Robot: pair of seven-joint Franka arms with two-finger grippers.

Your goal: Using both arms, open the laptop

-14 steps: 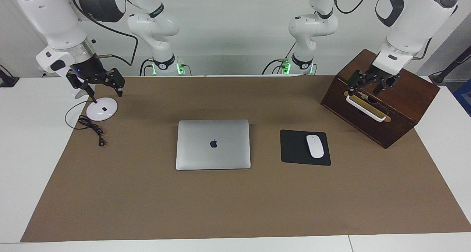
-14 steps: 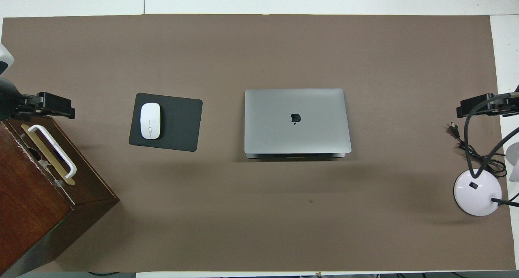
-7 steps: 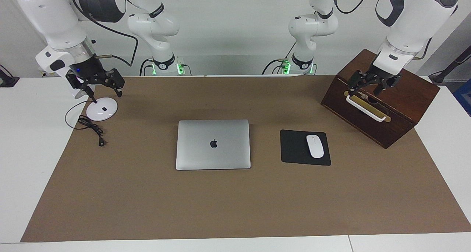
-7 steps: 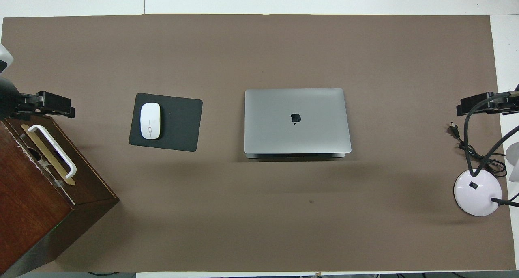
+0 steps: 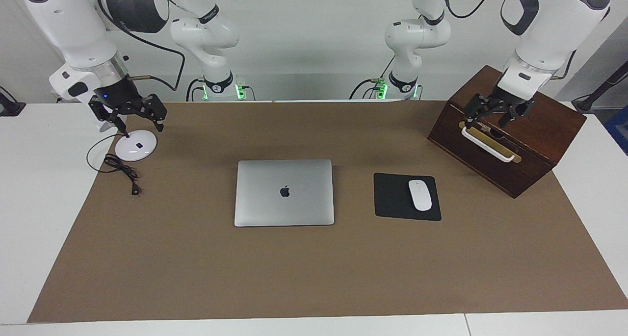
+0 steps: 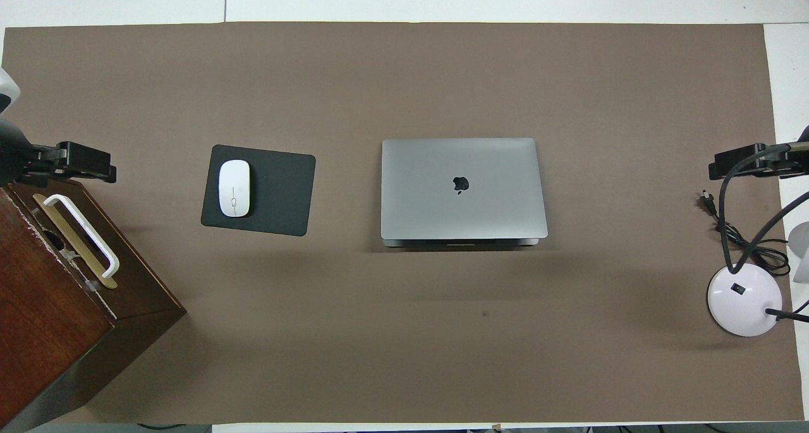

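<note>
**Laptop shut, neither arm on it yet**

Laptop (image 5: pixel 284 192) lies closed, flat at mid-table (image 5: pixel 314 277), mouse pad (image 5: pixel 406 196) beside it toward the left arm's end. Nothing done; whole lift remains. Left gripper (image 5: pixel 495 113) hangs over the wooden box (image 5: pixel 510 130), fingers apart, empty. Right gripper (image 5: pixel 128 111) hangs beside the lamp base (image 5: pixel 135 145), fingers apart, empty. Bare mat all round the lid edges; room to approach.

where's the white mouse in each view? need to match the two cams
Facing view: the mouse lies on the black mouse pad, between the laptop and the wooden box.
Overhead view: the mouse sits on the same pad, mirrored.
Shared landmark: the laptop's dark logo.
</note>
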